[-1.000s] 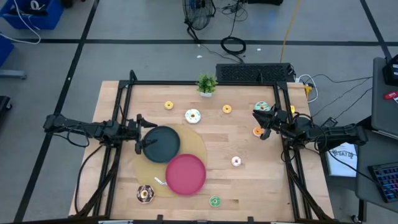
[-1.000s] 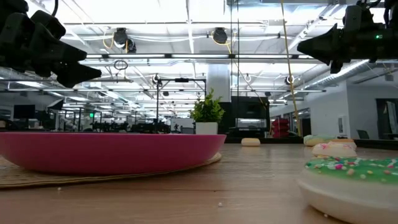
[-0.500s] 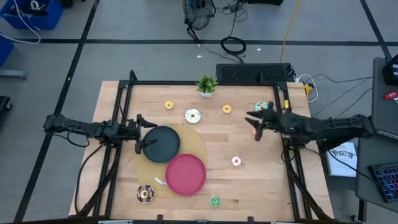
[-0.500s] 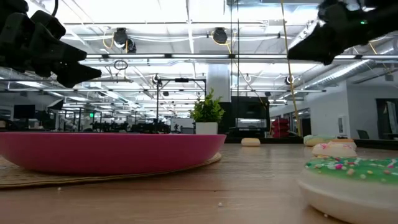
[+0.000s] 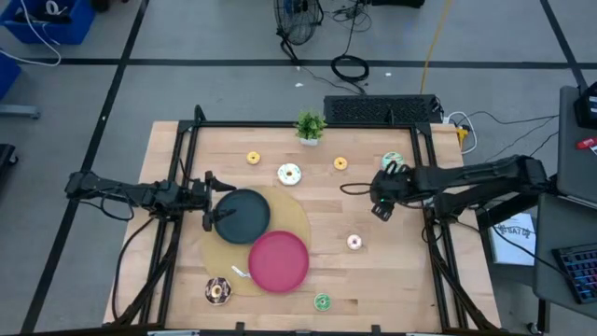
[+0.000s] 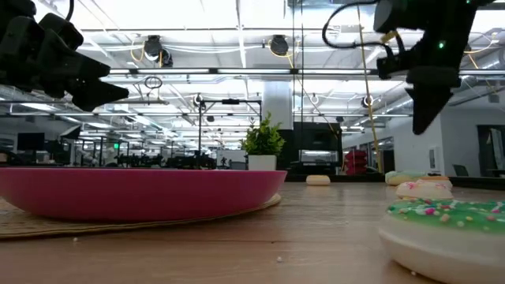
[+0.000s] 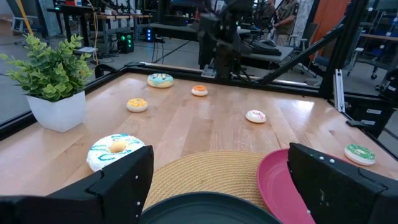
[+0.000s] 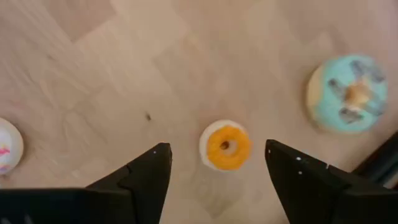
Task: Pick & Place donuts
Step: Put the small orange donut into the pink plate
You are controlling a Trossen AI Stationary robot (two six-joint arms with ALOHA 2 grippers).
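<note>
A pale wooden table [image 5: 280, 140] with a visible plank grain fills the overhead view; on it lies a round woven straw mat [image 5: 300, 219], and on the mat sit a smooth dark plate [image 5: 244, 217] and a glossy pink plate [image 5: 278, 260]; a small leafy potted plant [image 5: 310, 126] in a white pot stands at the far edge.

Small ring-shaped donuts are scattered over the wood: an orange-iced donut [image 8: 226, 146] directly under the right gripper; a mint donut [image 8: 349, 93] near it by the right rail; a pink-white donut [image 5: 354, 243] nearer the front; a white donut [image 5: 289, 174] just beside the dark plate's mat; a green sprinkled donut [image 5: 322, 301] and a chocolate-brown donut [image 5: 217, 291] at the near edge.

The right gripper [image 8: 217, 163] points straight down above the orange-iced donut, the arm stretching in from the right side; its two dark fingers are spread wide to either side of the ring, gripping nothing.

The left gripper [image 7: 214, 180] waits level over the dark plate, fingers wide apart and empty.
</note>
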